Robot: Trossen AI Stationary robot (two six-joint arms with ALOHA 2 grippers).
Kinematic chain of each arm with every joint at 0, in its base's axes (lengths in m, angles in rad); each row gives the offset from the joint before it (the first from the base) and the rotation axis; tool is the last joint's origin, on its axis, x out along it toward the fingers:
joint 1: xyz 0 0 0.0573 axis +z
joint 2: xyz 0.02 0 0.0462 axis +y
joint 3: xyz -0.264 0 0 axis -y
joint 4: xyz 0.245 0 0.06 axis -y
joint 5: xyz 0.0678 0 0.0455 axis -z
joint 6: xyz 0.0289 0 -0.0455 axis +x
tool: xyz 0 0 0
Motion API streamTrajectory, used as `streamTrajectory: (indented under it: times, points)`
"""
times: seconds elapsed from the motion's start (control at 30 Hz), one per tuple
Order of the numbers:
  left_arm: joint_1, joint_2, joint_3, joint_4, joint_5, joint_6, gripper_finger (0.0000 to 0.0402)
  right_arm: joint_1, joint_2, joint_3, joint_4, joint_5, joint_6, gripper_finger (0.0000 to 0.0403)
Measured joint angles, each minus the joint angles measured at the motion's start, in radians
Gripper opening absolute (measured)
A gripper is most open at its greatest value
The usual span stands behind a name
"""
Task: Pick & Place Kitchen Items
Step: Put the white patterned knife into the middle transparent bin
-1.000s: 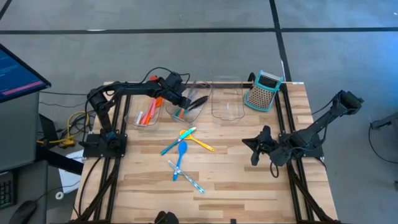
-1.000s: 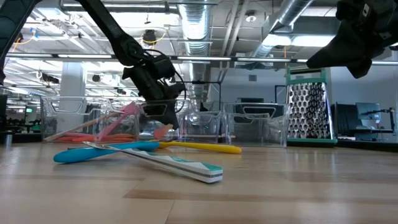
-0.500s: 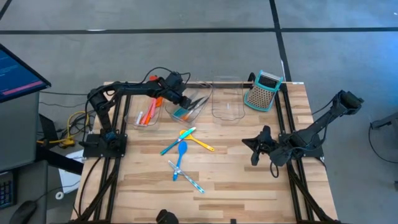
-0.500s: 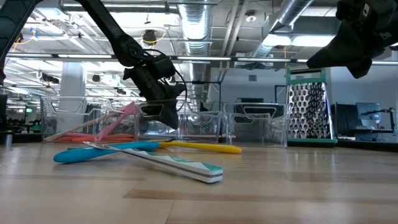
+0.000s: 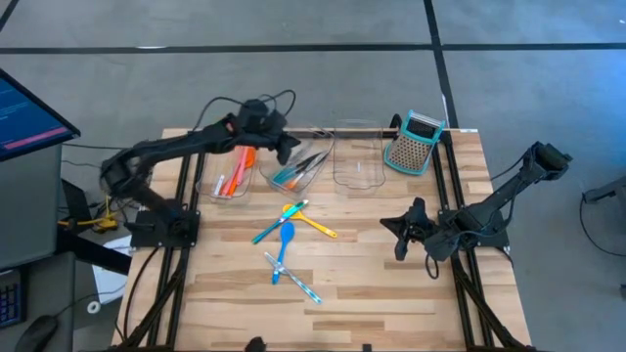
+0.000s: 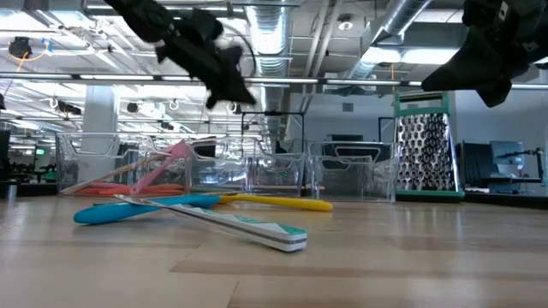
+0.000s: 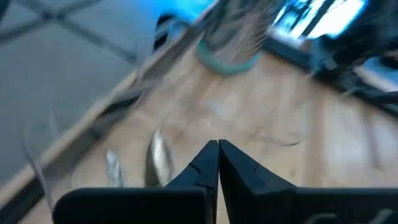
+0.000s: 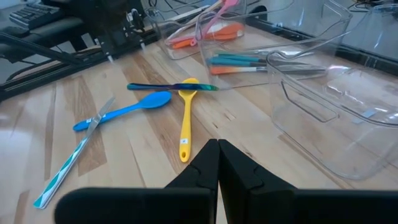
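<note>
No writing or labels can be read anywhere. The left gripper (image 5: 290,149) hangs in the air above the middle bin (image 5: 298,166), its fingers pressed together with nothing in them. Below it in that bin lie teal and orange utensils (image 5: 288,176). Orange and pink ones (image 5: 231,180) sit in the bin just beside. On the table, nearer the front, lie the yellow spoon (image 5: 315,224), blue spoon (image 5: 285,239) and teal ones. The right gripper (image 5: 402,233) waits well apart from them, closed and empty.
</note>
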Motion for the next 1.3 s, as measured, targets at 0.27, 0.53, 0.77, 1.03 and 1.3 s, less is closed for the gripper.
streamTrajectory:
  times: [0.27, 0.53, 0.77, 1.03, 1.3]
  points:
    - [-0.116, -0.383, -0.162, 0.002, -0.01, 0.133, 0.0001, 0.0, 0.0, 0.0, 0.017, 0.001, -0.001, 0.0001]
    - [-0.247, -0.777, -0.406, 0.007, -0.015, 0.123, 0.0001, 0.0, 0.0, 0.0, 0.085, 0.002, -0.093, 0.0001]
    - [-0.411, -1.013, -0.575, 0.009, -0.013, 0.121, 0.0001, 0.0, 0.0, 0.0, 0.23, 0.001, -0.257, 0.0001]
    - [-0.604, -1.034, -0.685, 0.071, -0.071, 0.121, 0.0001, -0.001, 0.0, 0.0, 0.301, -0.005, -0.305, 0.0001]
    - [-0.747, -0.956, -0.694, 0.156, -0.208, 0.121, 0.0001, -0.001, 0.0, 0.0, 0.308, -0.006, -0.305, 0.0002]
